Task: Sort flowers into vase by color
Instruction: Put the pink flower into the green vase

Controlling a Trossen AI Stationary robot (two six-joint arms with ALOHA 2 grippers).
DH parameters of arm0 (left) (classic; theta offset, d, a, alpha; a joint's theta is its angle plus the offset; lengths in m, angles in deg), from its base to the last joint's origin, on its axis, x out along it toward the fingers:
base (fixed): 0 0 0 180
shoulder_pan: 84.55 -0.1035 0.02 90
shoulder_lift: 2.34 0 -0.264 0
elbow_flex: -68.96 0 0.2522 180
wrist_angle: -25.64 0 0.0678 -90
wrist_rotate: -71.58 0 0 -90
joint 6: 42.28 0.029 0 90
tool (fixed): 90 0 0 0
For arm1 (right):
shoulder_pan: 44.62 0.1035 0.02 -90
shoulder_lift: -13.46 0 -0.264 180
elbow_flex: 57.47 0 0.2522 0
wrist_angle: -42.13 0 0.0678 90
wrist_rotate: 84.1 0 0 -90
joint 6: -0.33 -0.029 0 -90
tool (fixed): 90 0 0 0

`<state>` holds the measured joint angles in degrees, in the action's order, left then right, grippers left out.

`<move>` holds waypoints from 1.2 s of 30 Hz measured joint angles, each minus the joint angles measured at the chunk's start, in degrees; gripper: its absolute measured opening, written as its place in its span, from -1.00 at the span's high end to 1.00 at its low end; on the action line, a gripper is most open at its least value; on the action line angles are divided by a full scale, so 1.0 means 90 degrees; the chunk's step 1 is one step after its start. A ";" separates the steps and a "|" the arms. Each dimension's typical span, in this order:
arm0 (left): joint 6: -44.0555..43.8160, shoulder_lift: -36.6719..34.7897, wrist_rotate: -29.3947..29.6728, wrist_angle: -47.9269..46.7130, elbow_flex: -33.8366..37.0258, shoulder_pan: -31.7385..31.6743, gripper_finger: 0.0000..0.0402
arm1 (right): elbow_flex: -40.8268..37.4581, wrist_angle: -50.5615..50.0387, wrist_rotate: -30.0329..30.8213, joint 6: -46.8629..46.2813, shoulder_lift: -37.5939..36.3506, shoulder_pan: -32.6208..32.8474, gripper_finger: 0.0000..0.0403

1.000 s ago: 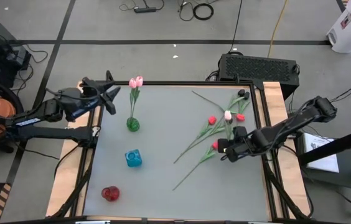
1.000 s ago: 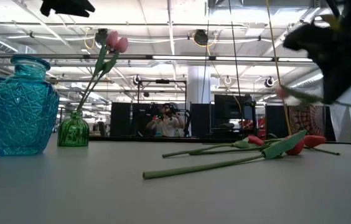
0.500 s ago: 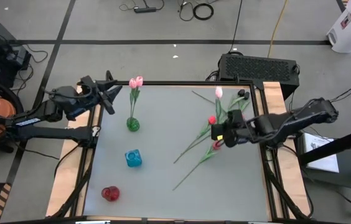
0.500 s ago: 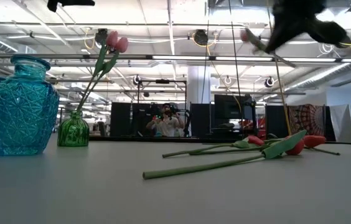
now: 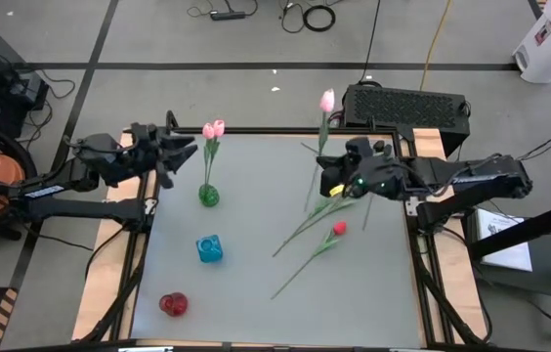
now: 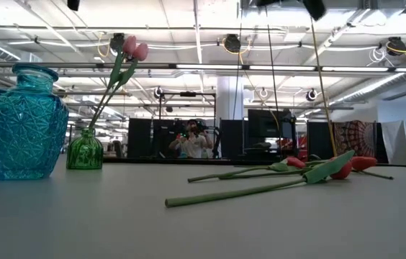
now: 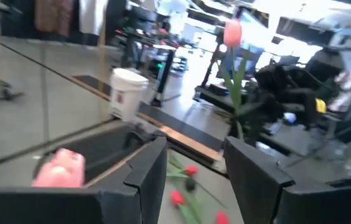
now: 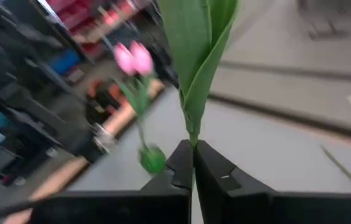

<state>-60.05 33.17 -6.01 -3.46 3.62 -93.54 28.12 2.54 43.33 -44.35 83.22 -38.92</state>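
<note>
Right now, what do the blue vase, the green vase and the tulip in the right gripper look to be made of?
Blue vase: seemingly clear tinted glass, glossy, with a cut diamond pattern. Green vase: likely glass too, translucent and shiny. Pink tulip, held by the right gripper: apparently artificial, plastic or fabric, given its stiff uniform stem and matte leaf; which one is unclear.

Bench (image 5: 256, 274): plain grey top, pale wood edges, black frame; green vase (image 5: 208, 196): translucent green glass, holding two pink tulips (image 5: 213, 129) on green stems; blue vase (image 5: 210, 248): turquoise glass with a cut diamond pattern; red vase (image 5: 173, 304): deep red glass; lifted tulip (image 5: 326, 100): pink bud, green stem and leaves; red tulips (image 5: 338, 229) lying on the bench: red buds, green stems; left gripper (image 5: 180, 152) and right gripper (image 5: 322, 174): black; the right arm carries a small yellow mark.
</note>
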 joint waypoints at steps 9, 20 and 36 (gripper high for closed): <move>-0.0803 0.0091 -0.0816 0.0603 0.0000 0.0000 0.17 | 0.0000 0.1778 -0.0961 0.1269 0.0518 -0.0387 1.00; -0.1162 0.1073 -0.1814 0.1568 0.0000 0.0001 0.17 | 0.0000 0.3645 -0.2487 0.1361 0.1421 -0.0501 1.00; -0.1522 0.2528 -0.2621 0.3583 0.0000 0.0010 0.17 | 0.0000 0.4185 -0.3696 0.1376 0.1620 -0.0499 1.00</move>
<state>-73.75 55.92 -29.59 28.79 3.62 -93.45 28.12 40.21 10.06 -31.96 97.80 -43.40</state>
